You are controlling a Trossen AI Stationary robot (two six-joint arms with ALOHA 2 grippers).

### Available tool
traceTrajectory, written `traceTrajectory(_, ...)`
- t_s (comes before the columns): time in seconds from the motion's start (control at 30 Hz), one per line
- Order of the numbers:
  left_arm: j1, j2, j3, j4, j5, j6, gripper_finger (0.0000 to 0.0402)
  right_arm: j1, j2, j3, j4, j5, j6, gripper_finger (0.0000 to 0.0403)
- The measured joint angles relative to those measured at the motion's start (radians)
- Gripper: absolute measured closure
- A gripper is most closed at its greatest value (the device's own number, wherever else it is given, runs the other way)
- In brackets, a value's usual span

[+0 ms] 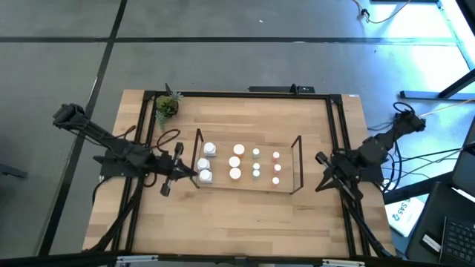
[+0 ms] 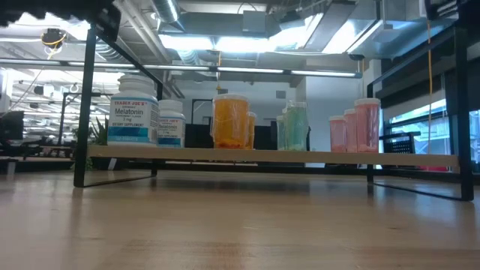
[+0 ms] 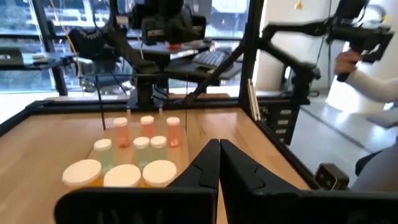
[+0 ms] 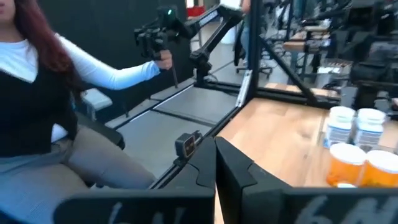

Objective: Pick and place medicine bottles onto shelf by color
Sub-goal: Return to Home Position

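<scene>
now the medicine bottles all stand on the shelf, sorted by colour. left pincer and right pincer are both pressed together, empty. the left hangs near the shelf's end; a careless swing could topple bottles.

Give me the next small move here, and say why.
Probably draw the left gripper back from the left end of the shelf toward its rest. The medicine bottles stand on the shelf in colour groups: white, orange, teal, pink. None shows on the table, and the left gripper and the right gripper are both shut, holding nothing.
</scene>
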Motion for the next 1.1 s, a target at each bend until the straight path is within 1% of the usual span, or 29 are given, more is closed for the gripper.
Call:
traceTrajectory(0.1,-0.003,-0.049,-0.063,0.049,0.004,-0.004,0.0402,-0.043,-0.057,-0.024,-0.001,-0.024,-0.007,0.0403)
traceTrajectory(0.3,-0.018,-0.144,-0.16,0.083,0.002,-0.001,0.0402,-0.097,-0.164,-0.052,-0.018,-0.078,-0.025,0.0403)
traceTrajectory(0.43,-0.022,-0.187,-0.212,0.11,-0.001,0.002,0.0402,-0.12,-0.234,-0.106,-0.018,-0.078,-0.035,0.0403)
traceTrajectory(0.67,-0.022,-0.25,-0.293,0.144,-0.015,0.001,0.0402,-0.163,-0.34,-0.208,0.003,-0.072,-0.005,0.0403)
traceTrajectory(0.8,-0.022,-0.257,-0.296,0.136,-0.017,0.031,0.0402,-0.184,-0.385,-0.246,0.016,-0.072,-0.011,0.0402)
traceTrajectory(1.0,-0.022,-0.257,-0.296,0.13,-0.017,0.081,0.0401,-0.208,-0.384,-0.28,0.041,-0.08,-0.032,0.0402)
traceTrajectory(1.1,-0.022,-0.256,-0.296,0.128,-0.017,0.081,0.0402,-0.215,-0.384,-0.322,0.101,-0.107,-0.036,0.0402)
